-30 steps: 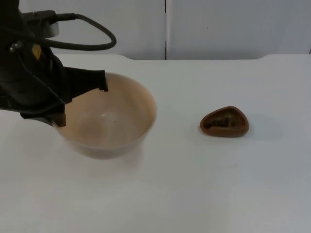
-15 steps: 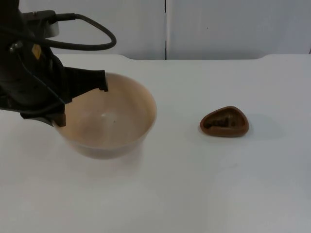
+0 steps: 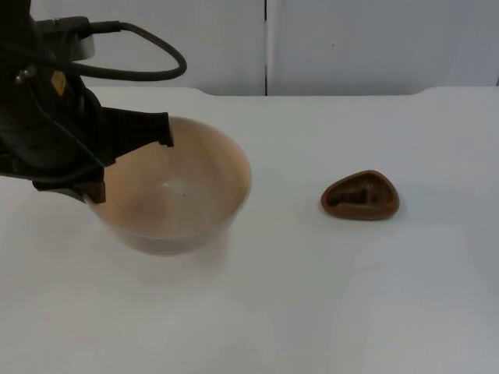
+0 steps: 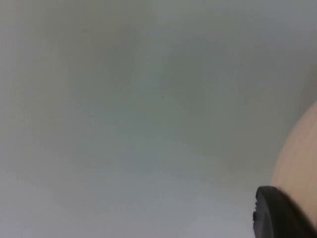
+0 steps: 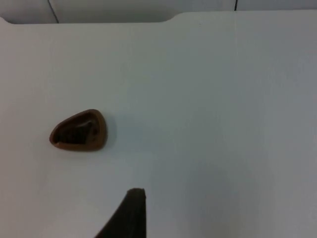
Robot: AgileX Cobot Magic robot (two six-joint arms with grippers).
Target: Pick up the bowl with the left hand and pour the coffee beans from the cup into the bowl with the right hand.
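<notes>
bowl (image 3: 175, 191): you see it beige, upright, empty, at table's left
cup (image 3: 360, 196): brown, holding coffee beans (image 3: 352, 194), well right of bowl

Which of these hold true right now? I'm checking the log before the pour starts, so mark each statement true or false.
1. The left tool is at the bowl's rim. True.
2. The cup stands on the table, apart from the bowl. True.
3. The bowl already holds coffee beans. False: its inside looks bare; the dark beans are in the cup.
4. The right tool grips the cup. False: it hangs over the table, away from the cup.
5. The cup is white. False: it is brown.
</notes>
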